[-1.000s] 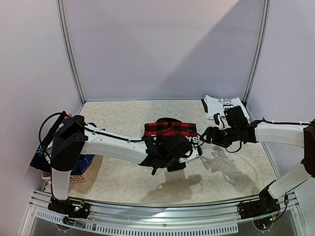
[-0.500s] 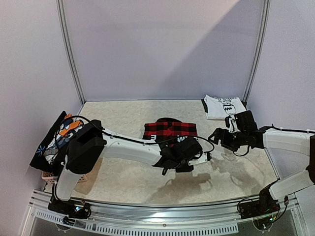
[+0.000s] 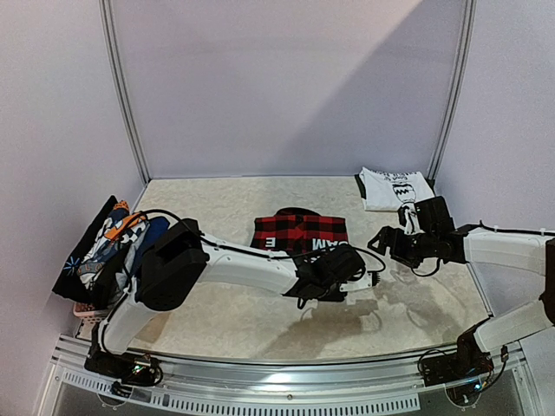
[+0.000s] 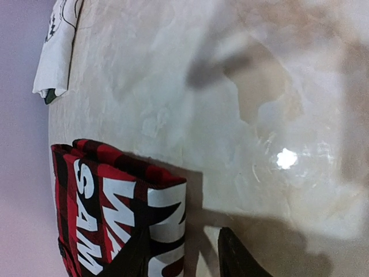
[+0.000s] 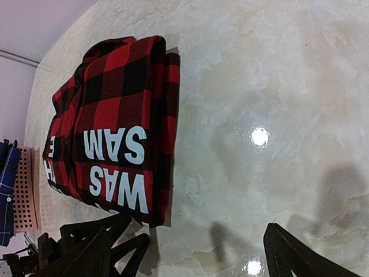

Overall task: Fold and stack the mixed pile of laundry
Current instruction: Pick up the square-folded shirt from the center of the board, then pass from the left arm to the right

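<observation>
The red-black plaid shirt [image 3: 299, 230] with white lettering lies folded flat mid-table; it also shows in the left wrist view [image 4: 115, 213] and the right wrist view [image 5: 115, 133]. My left gripper [image 3: 347, 262] is at its near right corner, jaws open [image 4: 187, 262], one finger over the shirt's edge, the other on the bare table. My right gripper [image 3: 383, 240] is wide open and empty [image 5: 199, 254], a little to the right of the shirt. A folded white printed T-shirt [image 3: 395, 186] lies at the back right. The rest of the laundry pile [image 3: 108, 243] is heaped at the far left.
A small pinkish woven basket [image 3: 87, 309] sits under the pile at the left edge and shows in the right wrist view [image 5: 26, 190]. The white T-shirt also shows in the left wrist view [image 4: 57, 52]. The marbled tabletop [image 3: 225, 321] has metal posts at its back corners.
My left arm has slid right along the shirt's near edge, and the shirt now lies partly uncovered and flat. My right gripper drew back to the right a second ago and has held since.
</observation>
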You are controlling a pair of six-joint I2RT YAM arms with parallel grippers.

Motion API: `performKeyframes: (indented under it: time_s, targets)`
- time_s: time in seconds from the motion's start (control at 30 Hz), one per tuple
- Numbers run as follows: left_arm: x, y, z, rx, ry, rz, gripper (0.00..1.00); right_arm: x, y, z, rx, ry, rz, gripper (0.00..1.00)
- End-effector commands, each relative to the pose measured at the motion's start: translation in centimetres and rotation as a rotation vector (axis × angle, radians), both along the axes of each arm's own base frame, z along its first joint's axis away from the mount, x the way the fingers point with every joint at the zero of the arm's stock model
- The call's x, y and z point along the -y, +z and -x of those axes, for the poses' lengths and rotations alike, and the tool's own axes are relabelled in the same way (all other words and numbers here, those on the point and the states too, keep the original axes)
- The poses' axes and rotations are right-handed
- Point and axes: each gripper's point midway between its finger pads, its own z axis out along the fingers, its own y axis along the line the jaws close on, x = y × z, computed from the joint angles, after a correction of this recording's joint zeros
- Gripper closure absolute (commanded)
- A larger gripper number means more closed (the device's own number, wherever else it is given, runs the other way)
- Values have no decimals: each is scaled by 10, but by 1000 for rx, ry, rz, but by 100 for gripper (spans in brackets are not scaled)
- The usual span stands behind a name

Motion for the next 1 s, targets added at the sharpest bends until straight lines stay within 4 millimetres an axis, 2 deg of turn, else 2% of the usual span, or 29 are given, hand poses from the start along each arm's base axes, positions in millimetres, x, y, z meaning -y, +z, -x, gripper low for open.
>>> performKeyframes:
  time_s: [0.0, 0.2, 0.4, 0.57, 0.67, 0.83, 0.97]
  targets:
    - [-3, -16, -16, 33, 12, -32, 60, 2, 0, -1, 6, -5, -9, 7]
    - [0, -15, -27, 54, 27, 1, 71, -1, -3, -3, -1, -1, -18, 7]
    - [0, -11, -34, 37, 46, 48, 100, -9, -7, -11, -21, 12, -49, 7]
    - [-6, 5, -33, 27, 54, 126, 100, -20, -9, -21, -44, 28, -83, 7]
    - [-9, 26, -33, 0, 64, 229, 100, -32, -9, -27, -60, 59, -131, 7]
    - [-18, 48, -29, -54, 62, 336, 100, -51, -6, -38, -70, 99, -224, 6]
    - [-21, 51, -27, -78, 69, 370, 100, -66, -10, -47, -96, 135, -282, 4]
